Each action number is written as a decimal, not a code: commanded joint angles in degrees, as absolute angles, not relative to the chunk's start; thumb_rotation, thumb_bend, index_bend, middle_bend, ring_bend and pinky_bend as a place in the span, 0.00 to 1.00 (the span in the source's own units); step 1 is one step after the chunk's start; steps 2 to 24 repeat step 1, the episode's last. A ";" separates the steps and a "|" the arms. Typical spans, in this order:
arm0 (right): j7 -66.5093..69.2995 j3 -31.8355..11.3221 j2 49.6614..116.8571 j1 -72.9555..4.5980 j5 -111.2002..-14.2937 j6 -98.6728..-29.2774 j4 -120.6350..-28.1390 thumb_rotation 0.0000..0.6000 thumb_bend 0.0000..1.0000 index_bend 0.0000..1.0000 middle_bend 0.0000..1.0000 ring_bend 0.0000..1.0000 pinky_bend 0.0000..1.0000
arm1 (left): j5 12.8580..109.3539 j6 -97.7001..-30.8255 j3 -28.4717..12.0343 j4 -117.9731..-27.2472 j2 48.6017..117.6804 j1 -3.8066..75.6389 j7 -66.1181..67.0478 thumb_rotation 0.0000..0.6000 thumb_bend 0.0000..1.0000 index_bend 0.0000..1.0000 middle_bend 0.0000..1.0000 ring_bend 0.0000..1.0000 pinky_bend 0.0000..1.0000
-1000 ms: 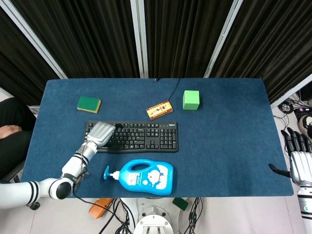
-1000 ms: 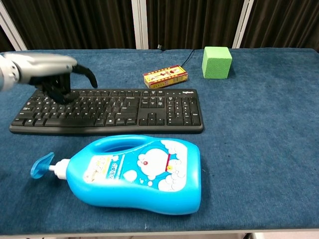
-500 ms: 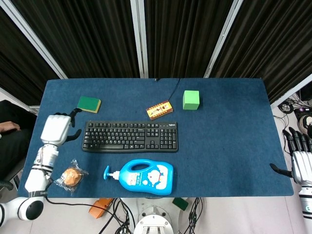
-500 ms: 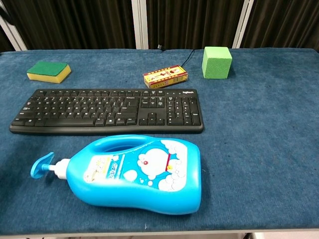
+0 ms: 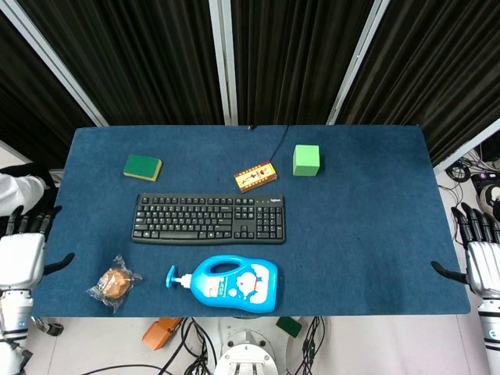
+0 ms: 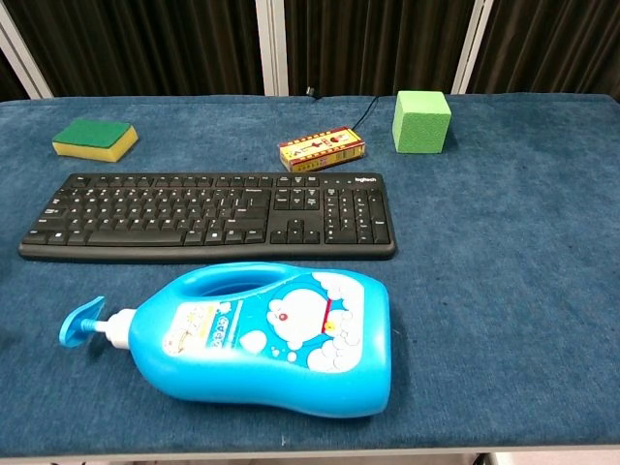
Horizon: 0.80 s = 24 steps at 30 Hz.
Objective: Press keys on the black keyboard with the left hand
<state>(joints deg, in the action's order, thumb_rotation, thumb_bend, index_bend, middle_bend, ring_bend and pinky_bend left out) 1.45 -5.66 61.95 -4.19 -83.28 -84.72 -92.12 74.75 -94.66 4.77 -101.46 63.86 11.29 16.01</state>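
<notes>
Right now the black keyboard (image 5: 208,219) is lying near the middle of the table (image 5: 367,211), its long axis running parallel to the front edge. The left hand (image 5: 21,258) is hanging off the left edge, fingers apparently apart and holding nothing, nearer than the right hand (image 5: 483,266), which is waiting spread beyond the right edge.

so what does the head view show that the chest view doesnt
Only the head view shows the left hand and right hand, both open off the table's sides, and a wrapped snack. The chest view adds nothing new, only closer detail. Both show the black keyboard, blue bottle, sponge, green cube and small box.
</notes>
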 commanded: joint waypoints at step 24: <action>1.28 -5.74 61.94 -4.25 -83.24 -84.73 -92.35 1.00 0.15 0.00 0.00 0.00 0.00 | 76.43 -97.20 6.38 -101.08 63.37 7.37 14.28 1.00 0.14 0.15 0.20 0.13 0.05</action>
